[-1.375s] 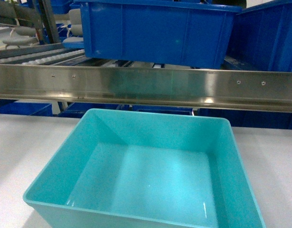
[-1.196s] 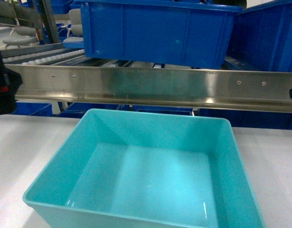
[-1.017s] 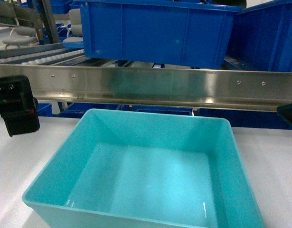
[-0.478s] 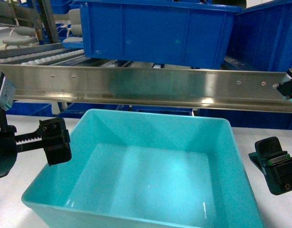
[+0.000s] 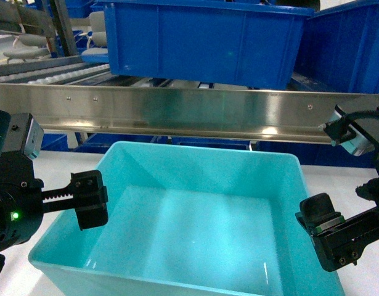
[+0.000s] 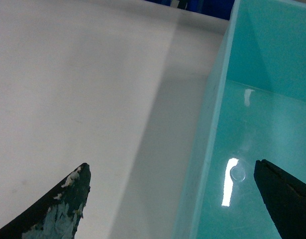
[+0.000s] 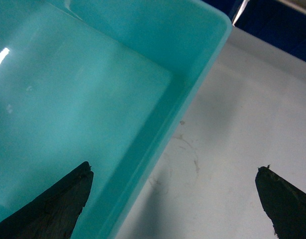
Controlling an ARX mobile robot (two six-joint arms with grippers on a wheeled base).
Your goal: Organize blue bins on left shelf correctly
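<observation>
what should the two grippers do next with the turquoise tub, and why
Probably lower both and close on the side walls. The left gripper is open and straddles the left wall of the turquoise tub, one finger over the white table, the other over the tub floor. The right gripper straddles the right wall likewise. Neither touches the rim yet.

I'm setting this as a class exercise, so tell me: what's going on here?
A two-armed robot is closing in on an empty turquoise bin on a white table. The left claw and right claw are open, each straddling a side wall. Nothing is gripped yet. The steel shelf behind holds dark blue tubs.
</observation>
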